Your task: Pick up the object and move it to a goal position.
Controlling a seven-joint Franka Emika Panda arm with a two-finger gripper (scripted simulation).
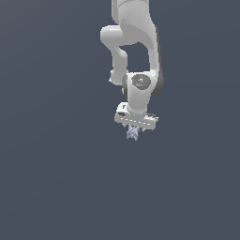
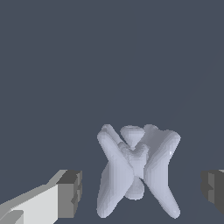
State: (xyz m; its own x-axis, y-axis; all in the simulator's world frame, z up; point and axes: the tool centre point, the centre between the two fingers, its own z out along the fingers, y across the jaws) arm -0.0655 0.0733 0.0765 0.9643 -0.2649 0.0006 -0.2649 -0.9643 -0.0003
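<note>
One small lumpy piece (image 2: 136,173) sits between the spread fingers (image 2: 70,192) of the gripper (image 1: 133,132), untouched on either side. It looks light, stiff and slippery on its lobes; I'd pinch the narrow crossed middle.

place: simulator render, no real room showing | evidence: flat dark slate-blue backdrop filling both views | 1 smooth, untextured white robot arm (image 1: 136,56) hanging in it

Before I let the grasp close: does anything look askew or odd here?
Nothing stands out. The object sits between the open gripper's fingers, apart from both pads, looking intact.
</note>
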